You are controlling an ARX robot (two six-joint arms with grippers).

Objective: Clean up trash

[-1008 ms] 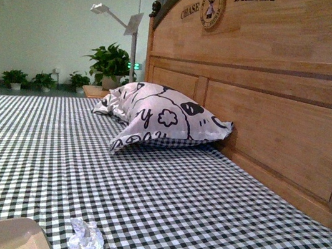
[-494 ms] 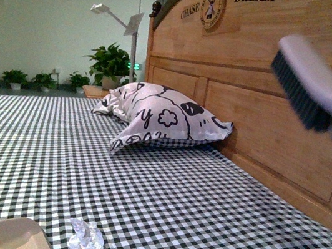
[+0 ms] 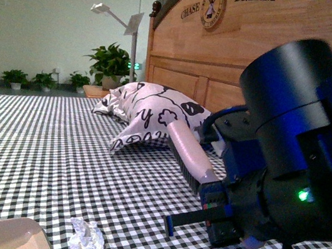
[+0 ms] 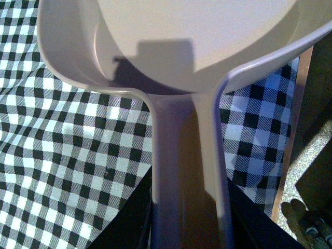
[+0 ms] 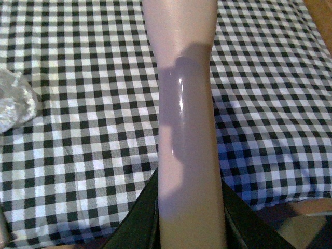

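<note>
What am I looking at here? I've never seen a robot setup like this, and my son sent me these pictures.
It is a two-armed robot tidying a bed. The wide picture comes from a camera on its body; the other two come from cameras on its wrists.

On the black-and-white checked bedsheet lies a small crumpled wad of silvery-white paper, the trash. Behind it sit a printed white pillow and a wooden headboard.

The big dark shape is the right arm. Its claw grips the pale pink brush handle. The left claw grips the pale pink plastic dustpan by its handle, resting near the wad.
</note>
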